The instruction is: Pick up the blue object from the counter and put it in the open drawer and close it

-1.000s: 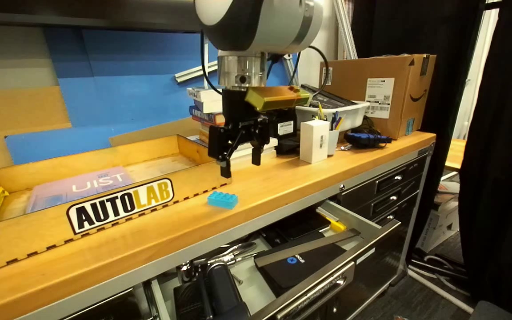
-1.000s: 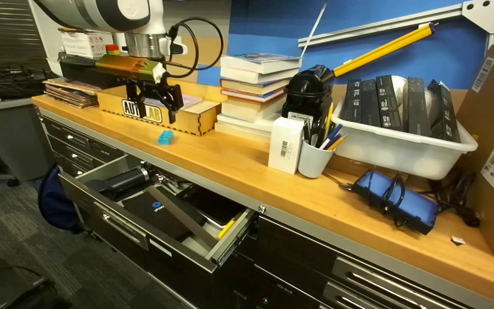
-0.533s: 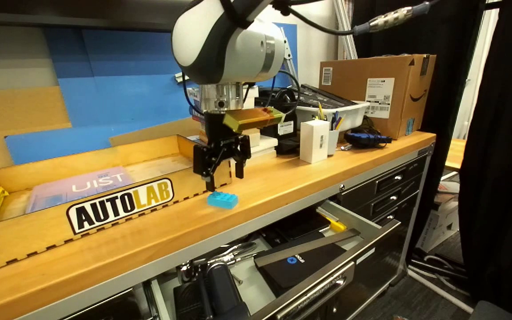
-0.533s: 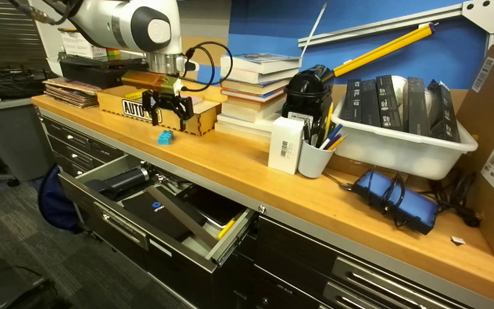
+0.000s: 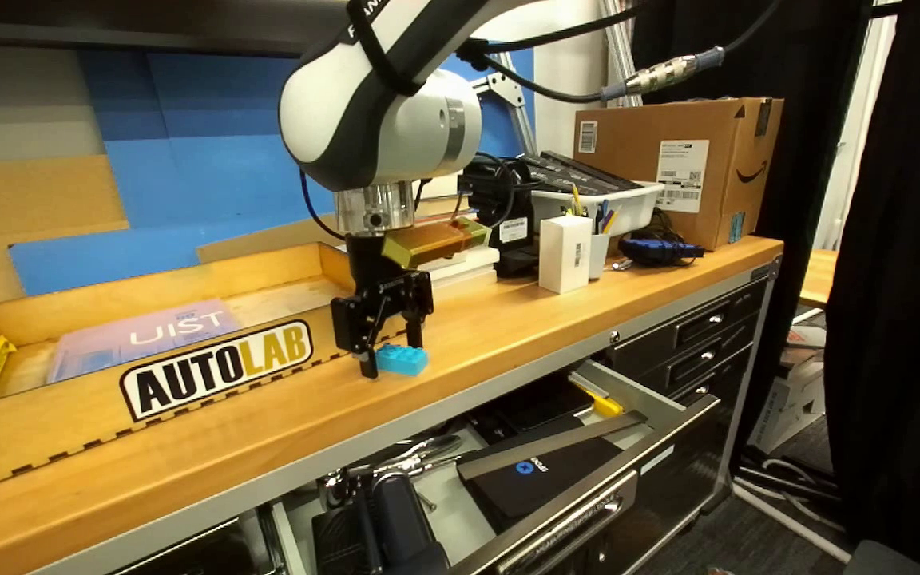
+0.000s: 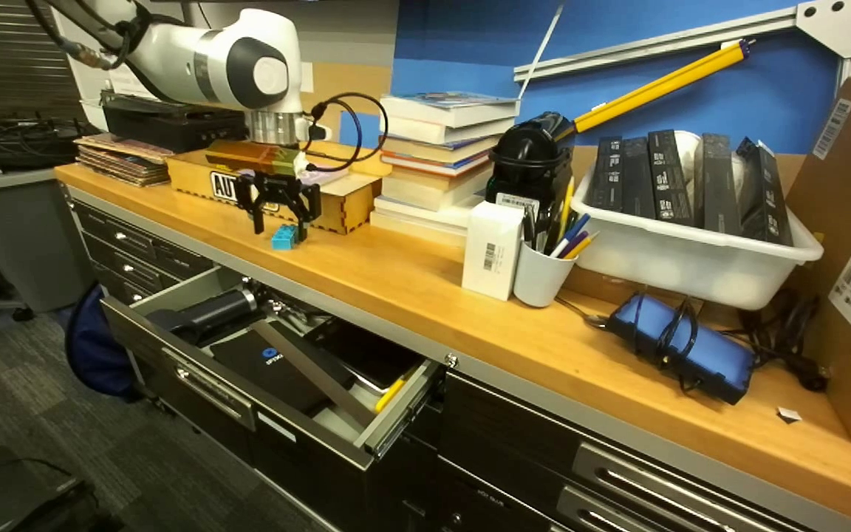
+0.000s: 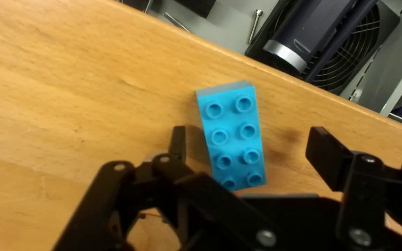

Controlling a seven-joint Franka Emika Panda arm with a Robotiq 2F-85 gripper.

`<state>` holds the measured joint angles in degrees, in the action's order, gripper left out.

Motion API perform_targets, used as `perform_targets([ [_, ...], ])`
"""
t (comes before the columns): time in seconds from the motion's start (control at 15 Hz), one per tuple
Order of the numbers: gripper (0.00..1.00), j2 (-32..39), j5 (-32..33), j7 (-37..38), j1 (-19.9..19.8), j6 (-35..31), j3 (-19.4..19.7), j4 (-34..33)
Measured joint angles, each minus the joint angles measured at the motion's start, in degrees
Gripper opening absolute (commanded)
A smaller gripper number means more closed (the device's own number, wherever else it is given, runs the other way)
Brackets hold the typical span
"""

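“AUTOLAB” (image 5: 217, 369) marks the light-wood tray (image 5: 69, 419), left; “UIST” (image 5: 176, 326), the flat mauve sheet (image 5: 109, 343) inside; Amazon's arrow (image 5: 751, 172), the brown cardboard box (image 5: 628, 164), upper right.

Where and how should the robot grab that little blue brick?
Probably from above, pinching the blue brick across its middle by the two long sides: it lies flat on the counter, those sides stand free, and the open tool looks wide enough.

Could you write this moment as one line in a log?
hand: open, astride block | block: on counter, ungripped | drawer: open | stage: likely about to grip
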<state>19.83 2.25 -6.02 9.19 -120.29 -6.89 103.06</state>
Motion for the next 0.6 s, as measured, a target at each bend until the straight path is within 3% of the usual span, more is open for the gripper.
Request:
perform_targets([
  [0.4,0.12,-0.3,6.2,8.0,1.6,-5.3,0.2,1.2],
  [0.6,0.11,-1.2,6.0,8.2,1.4,-5.3,0.2,2.4],
])
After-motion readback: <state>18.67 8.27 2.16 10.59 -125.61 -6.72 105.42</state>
